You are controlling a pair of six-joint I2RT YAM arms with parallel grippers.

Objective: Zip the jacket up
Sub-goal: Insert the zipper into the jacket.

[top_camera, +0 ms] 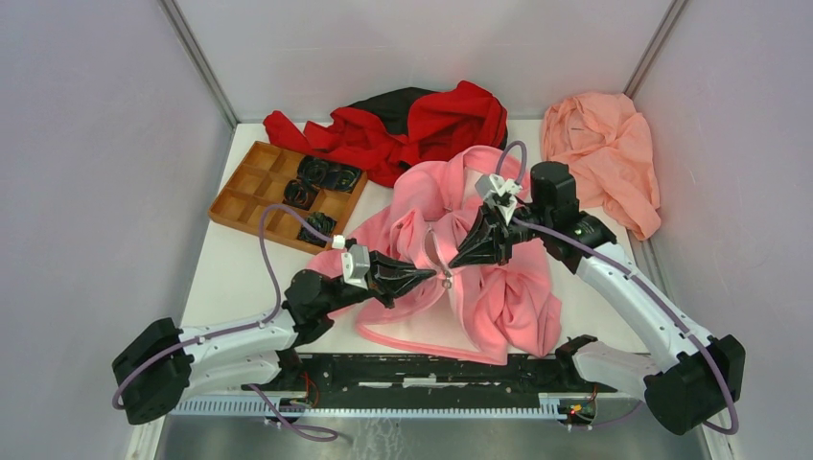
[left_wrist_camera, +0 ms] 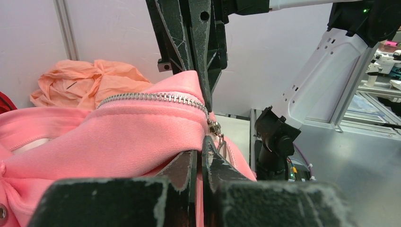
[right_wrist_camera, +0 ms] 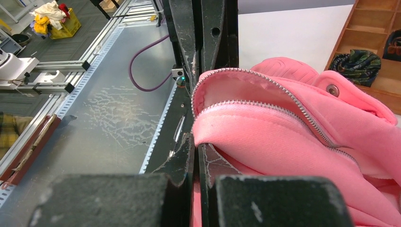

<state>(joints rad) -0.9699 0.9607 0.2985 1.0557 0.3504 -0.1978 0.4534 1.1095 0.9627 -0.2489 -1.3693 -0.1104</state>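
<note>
The bright pink fleece jacket (top_camera: 499,287) lies bunched in the middle of the table, its front opening lifted between my two grippers. My left gripper (top_camera: 434,277) is shut on a fold of pink fabric (left_wrist_camera: 142,137) just below the metal zipper slider and pull (left_wrist_camera: 214,128). The silver zipper teeth (left_wrist_camera: 151,97) run left from the slider. My right gripper (top_camera: 453,263) is shut on the jacket's zipper edge (right_wrist_camera: 227,127), where two rows of teeth (right_wrist_camera: 265,106) spread apart over paler lining. The two grippers' tips are almost touching.
A wooden compartment tray (top_camera: 251,182) with black items sits at the back left. A red-and-black garment (top_camera: 412,129) lies at the back centre and a salmon-peach cloth (top_camera: 599,153) at the back right. White walls enclose the table.
</note>
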